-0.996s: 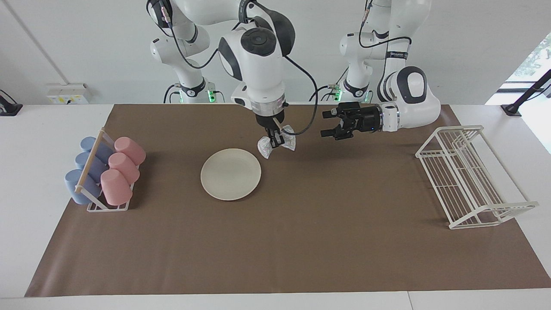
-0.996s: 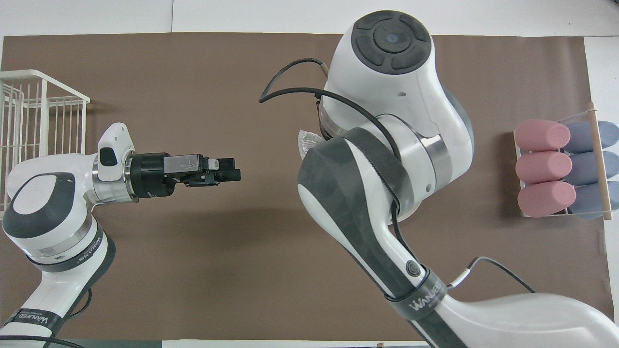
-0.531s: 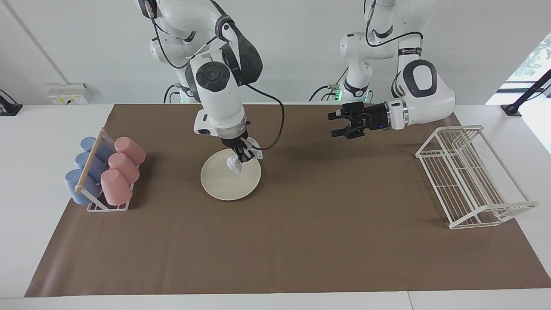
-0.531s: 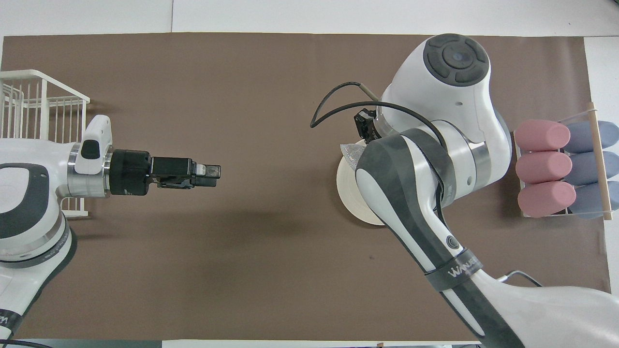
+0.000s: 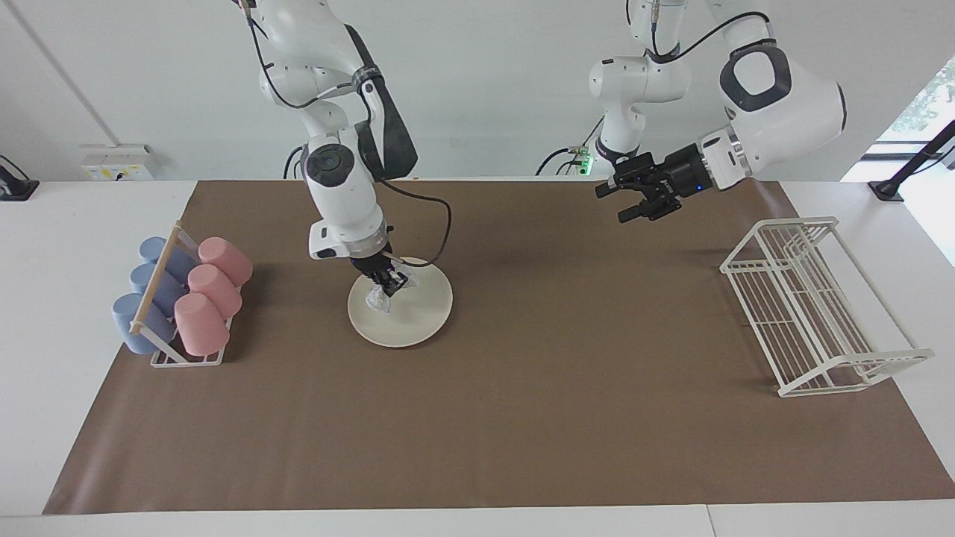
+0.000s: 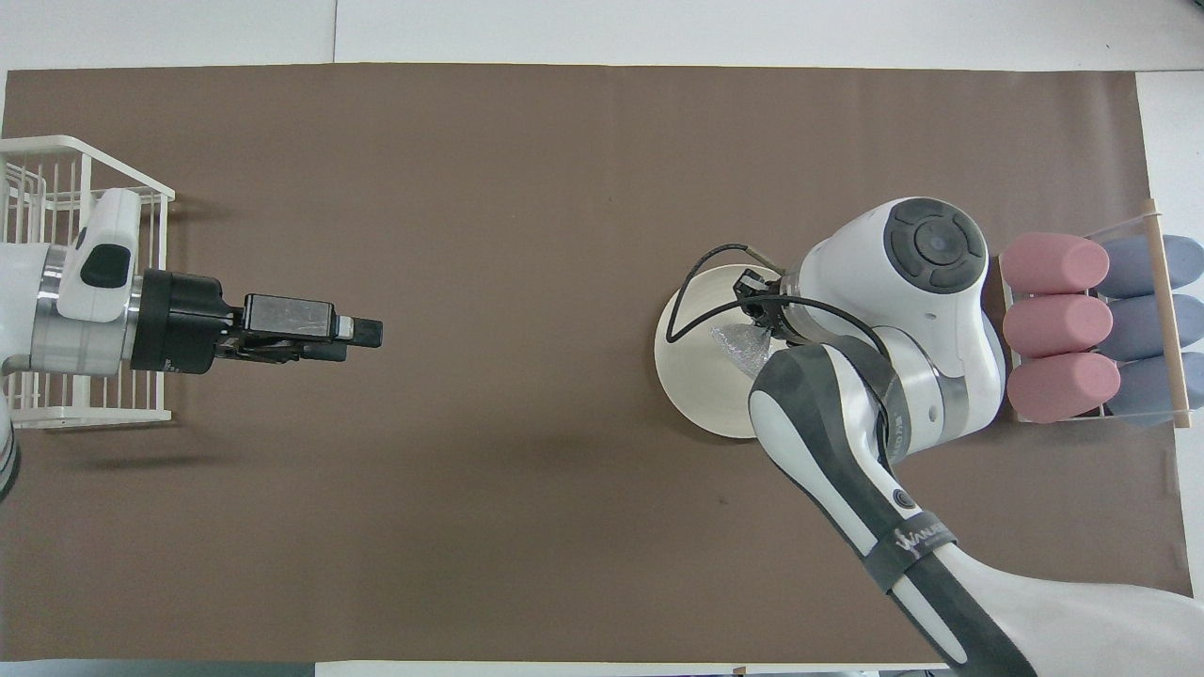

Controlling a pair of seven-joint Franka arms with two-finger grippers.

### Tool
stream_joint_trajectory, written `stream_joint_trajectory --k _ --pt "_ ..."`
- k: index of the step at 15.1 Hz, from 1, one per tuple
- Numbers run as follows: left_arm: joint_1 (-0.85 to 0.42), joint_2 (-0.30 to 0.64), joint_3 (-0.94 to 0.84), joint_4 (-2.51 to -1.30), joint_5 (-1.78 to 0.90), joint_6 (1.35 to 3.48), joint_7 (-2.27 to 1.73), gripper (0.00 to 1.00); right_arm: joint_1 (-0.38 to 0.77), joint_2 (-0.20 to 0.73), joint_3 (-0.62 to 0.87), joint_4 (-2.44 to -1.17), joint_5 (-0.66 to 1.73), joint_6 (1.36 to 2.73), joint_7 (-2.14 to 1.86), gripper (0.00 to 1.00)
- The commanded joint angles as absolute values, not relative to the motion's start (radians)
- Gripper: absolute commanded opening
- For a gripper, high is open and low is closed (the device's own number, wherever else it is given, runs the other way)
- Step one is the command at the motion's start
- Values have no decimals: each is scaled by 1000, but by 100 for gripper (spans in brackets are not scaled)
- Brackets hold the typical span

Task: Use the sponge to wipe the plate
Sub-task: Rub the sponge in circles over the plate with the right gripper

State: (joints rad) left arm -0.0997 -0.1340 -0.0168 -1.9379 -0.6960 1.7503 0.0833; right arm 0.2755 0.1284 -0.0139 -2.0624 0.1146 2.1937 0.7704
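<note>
1. Since half a second ago, the sponge (image 5: 378,298) has been carried from the plate's edge nearest the left arm's end further in over the plate (image 5: 418,317), toward the cup rack, and the left gripper (image 5: 640,201) has been raised and drawn back toward the left arm's end of the table.
2. The sponge is clamped between the fingers of the right gripper (image 5: 388,283) and is held just above the plate's surface, as read from the facing view.
3. In the overhead view the sponge (image 6: 738,343) is seen as a crumpled silvery patch over the plate (image 6: 691,376), partly covered by the right arm's wrist.
4. The plate lies flat on the brown mat (image 5: 522,418), near the middle of the table and somewhat toward the right arm's end.
5. The left gripper is held in the air over bare mat, with its fingers spread apart and nothing between them.
6. A white wire rack (image 5: 817,306) is stood at the left arm's end of the mat.
7. Pink cups (image 5: 209,294) and blue cups (image 5: 166,294) are laid on their sides in a cup rack (image 5: 160,280) at the right arm's end, well apart from the plate.
</note>
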Motion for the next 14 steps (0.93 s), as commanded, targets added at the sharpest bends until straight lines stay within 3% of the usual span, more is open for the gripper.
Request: stream_joint_trajectory --k 1,9,14 --pt "-112 -126 -50 -1867 -508 1720 -7 100 245 94 -3 -2114 147 2235 699 0" --pt "-112 -130 -81 -1757 -140 1539 -28 100 262 158 -3 -2174 250 2433 1013 0" --pt "-101 -143 -75 -1707 -22 1462 -26 100 284 187 -3 -2175 250 2444 1106 0"
